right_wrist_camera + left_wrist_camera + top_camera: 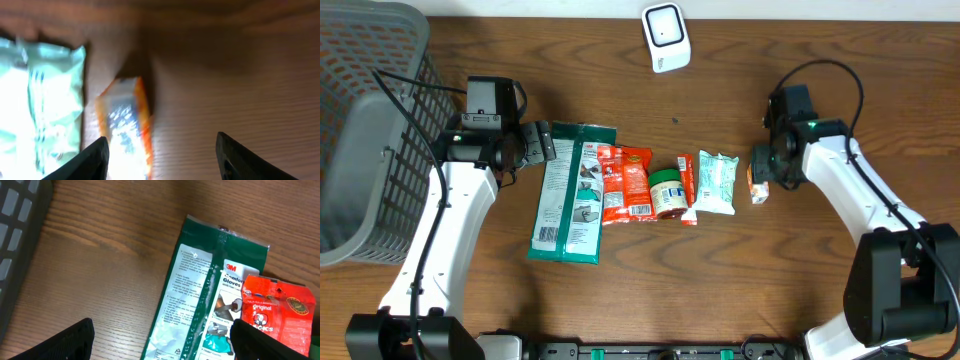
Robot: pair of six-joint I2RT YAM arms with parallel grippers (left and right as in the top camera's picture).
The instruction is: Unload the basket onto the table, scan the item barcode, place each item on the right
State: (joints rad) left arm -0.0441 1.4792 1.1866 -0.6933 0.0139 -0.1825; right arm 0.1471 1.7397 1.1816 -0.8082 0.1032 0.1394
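Right fingers [161,150] are apart, holding nothing. The small orange packet [125,125] lies on the bench [240,75] just beside the mint-green pouch [40,100]. Get it in the middle, then squeeze gently. Left fingers [162,332] are wide open, empty.

Right wrist view smeared: orange packet [125,130] print unreadable, lower end cut by bottom edge. Pale green pouch [40,100] cropped at left edge. Left wrist view: green glove pack [200,295], red packet [277,315] run off frame. Overhead: basket [360,130] cropped at left.
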